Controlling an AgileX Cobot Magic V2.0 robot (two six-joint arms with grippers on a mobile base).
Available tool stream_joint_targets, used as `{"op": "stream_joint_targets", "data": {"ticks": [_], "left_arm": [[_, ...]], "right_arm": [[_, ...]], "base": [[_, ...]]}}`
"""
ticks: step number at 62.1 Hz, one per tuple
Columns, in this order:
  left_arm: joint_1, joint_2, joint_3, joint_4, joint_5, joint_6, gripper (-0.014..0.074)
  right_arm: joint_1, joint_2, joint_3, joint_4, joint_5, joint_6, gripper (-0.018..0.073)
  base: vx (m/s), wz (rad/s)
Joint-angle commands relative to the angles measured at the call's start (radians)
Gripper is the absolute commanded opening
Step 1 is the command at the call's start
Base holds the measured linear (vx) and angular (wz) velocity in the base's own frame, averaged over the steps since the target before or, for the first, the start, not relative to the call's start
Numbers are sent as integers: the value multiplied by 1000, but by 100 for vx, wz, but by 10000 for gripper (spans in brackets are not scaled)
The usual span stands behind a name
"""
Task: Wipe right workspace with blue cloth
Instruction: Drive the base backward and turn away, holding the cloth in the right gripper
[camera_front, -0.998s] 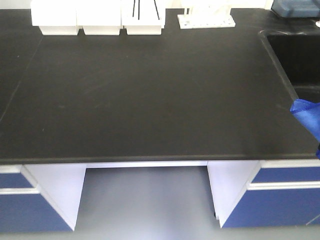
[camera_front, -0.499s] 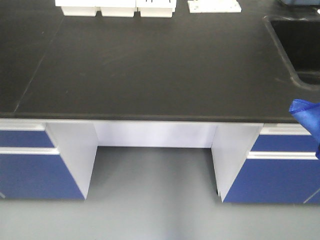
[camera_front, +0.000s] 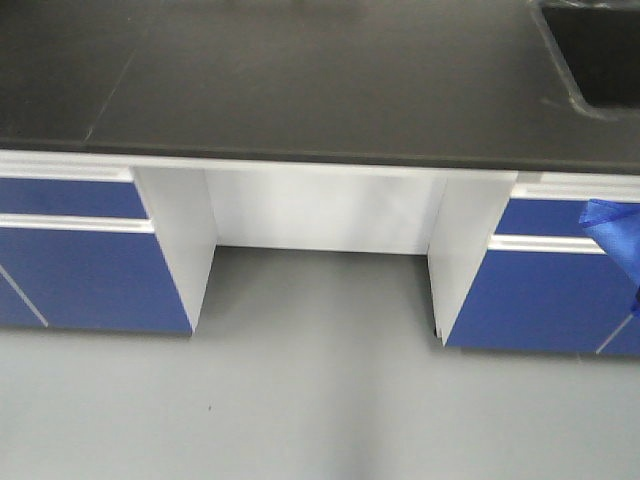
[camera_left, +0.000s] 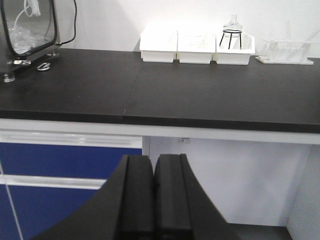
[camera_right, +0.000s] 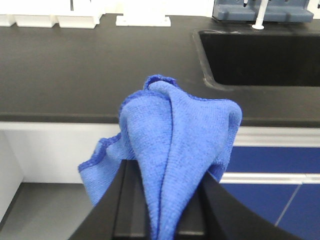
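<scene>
The blue cloth (camera_right: 175, 145) is pinched in my right gripper (camera_right: 161, 200), bunched up between the black fingers and hanging in front of the bench edge. A corner of the cloth (camera_front: 612, 235) also shows at the right edge of the front view, level with the blue drawers. The black countertop (camera_right: 90, 70) lies beyond and below the cloth, apart from it. My left gripper (camera_left: 153, 172) is shut and empty, held in front of the bench above the counter edge (camera_left: 150, 120). The right gripper itself does not show in the front view.
A black sink (camera_right: 260, 55) is sunk in the counter's right part, with a white tap (camera_right: 259, 15) behind. White trays (camera_left: 195, 47) and a glass flask (camera_left: 232, 30) stand at the back. A metal-framed device (camera_left: 27, 30) is at far left. Blue drawers (camera_front: 80, 250) flank a knee gap (camera_front: 320, 215).
The front view has tipped down: the countertop has slid up in the frame and the cabinets and grey floor now fill most of the view. The cloth corner keeps its place.
</scene>
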Motion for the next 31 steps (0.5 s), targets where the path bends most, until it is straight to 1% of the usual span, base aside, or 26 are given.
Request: {"op": "stream_joint_targets", "data": {"ticks": [1, 31], "left_arm": [[5, -16, 31, 1, -80, -8, -6], [5, -16, 31, 1, -80, -8, -6]], "right_arm": [[-2, 3, -30, -11, -73, -2, -8], [-2, 3, -30, -11, -73, -2, -8]], "base": [[-36, 5], [-36, 3]]}}
